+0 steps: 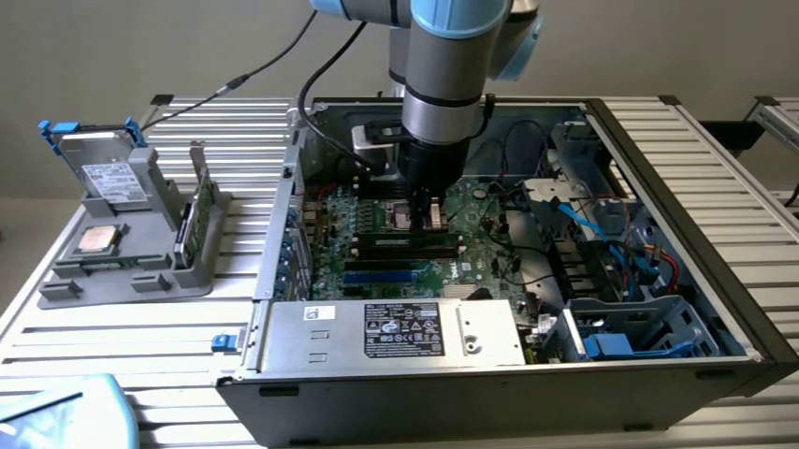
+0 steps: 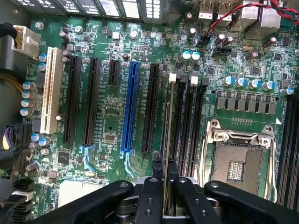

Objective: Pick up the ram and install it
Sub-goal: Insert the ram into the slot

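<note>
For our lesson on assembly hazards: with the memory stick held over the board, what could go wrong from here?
1. The gripper holds the ram edge-on over closely packed memory slots; a small offset could press it onto a slot wall or the neighbouring slot.
2. The open processor socket lies beside them; a slip might damage its exposed contacts.

Gripper [image 2: 164, 169] clamped thin ram [image 2: 167, 121] edge-on, aligned along black memory slots [image 2: 188, 126], beside empty processor socket [image 2: 239, 164] on green motherboard [image 2: 110, 109].
</note>
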Action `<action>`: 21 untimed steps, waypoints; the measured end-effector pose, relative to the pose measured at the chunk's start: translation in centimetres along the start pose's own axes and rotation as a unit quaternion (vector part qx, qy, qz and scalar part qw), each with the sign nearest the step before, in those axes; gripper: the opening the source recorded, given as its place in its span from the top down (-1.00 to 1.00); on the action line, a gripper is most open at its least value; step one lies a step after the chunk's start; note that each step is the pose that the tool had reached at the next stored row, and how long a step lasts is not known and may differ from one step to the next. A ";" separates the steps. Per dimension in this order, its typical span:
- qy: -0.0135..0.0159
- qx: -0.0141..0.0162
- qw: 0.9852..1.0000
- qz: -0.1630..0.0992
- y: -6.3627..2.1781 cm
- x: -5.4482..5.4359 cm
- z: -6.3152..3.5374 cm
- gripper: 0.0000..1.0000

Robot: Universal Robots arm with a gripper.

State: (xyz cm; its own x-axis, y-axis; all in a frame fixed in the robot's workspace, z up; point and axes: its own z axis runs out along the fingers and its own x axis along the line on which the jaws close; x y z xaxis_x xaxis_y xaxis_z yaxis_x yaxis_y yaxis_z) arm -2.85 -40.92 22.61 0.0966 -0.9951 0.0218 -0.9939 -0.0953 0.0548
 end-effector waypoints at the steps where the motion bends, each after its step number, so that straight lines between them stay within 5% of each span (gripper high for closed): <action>1: 0.000 0.000 1.000 0.001 0.00 0.0 0.00 0.72; 21: 0.002 0.000 1.000 0.017 -0.02 0.0 0.00 0.72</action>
State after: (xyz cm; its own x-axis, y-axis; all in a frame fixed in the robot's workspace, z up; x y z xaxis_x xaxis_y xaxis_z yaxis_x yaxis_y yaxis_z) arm -2.83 -40.92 22.60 0.0639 -0.9976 0.0272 -0.9966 -0.0623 0.0539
